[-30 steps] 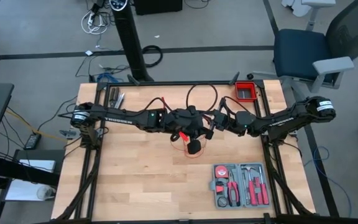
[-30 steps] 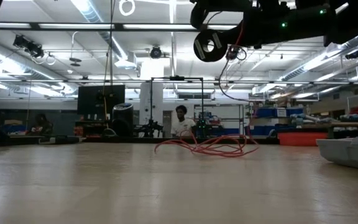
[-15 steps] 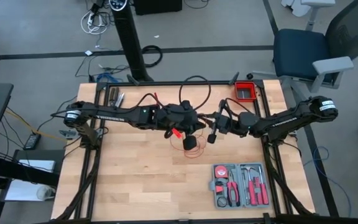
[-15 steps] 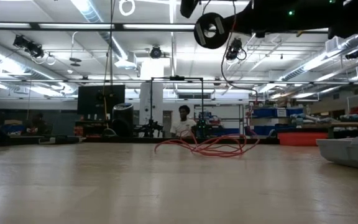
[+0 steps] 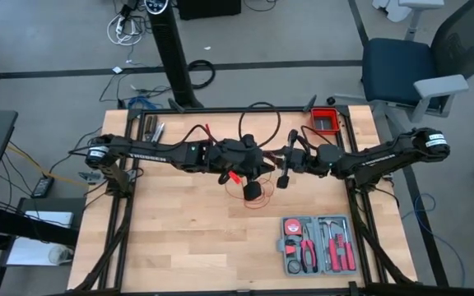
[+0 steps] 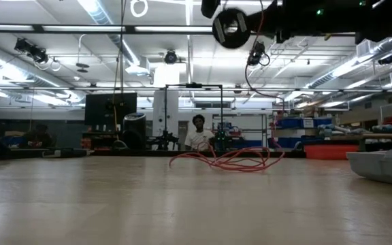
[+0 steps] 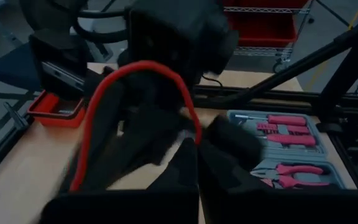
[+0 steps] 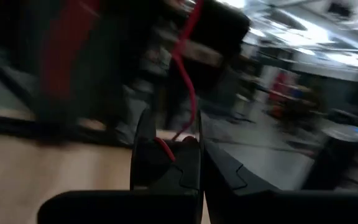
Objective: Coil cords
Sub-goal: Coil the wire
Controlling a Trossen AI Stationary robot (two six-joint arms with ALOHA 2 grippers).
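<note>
Both arms reach in over the middle of the wooden table (image 5: 171,230) and meet there, raised well above the top. The left gripper (image 5: 235,174) comes in from the left side, and its fingers (image 7: 219,171) are pressed shut; a loop of the red cord (image 7: 143,70) arches just in front of them in the left wrist view, but I cannot tell from here whether they actually pinch it. The right gripper (image 5: 284,178) comes in from the right and hangs just beside the left one. Its fingers (image 8: 222,171) are closed on the cord, a short red length showing right at the tips while a strand rises away from them.

Most of the cord lies on the table as a loose, untidy bundle (image 6: 226,160) of loops, below and slightly nearer than the two grippers, around the centre of the top. From above only thin red arcs (image 5: 245,197) show under the arms.

A grey tool case (image 5: 319,243) with red-handled tools lies open near the front right corner, well apart from the cord. A small red bin (image 5: 326,120) sits at the far right edge. Beyond the table a person (image 6: 197,133) is in the room.
</note>
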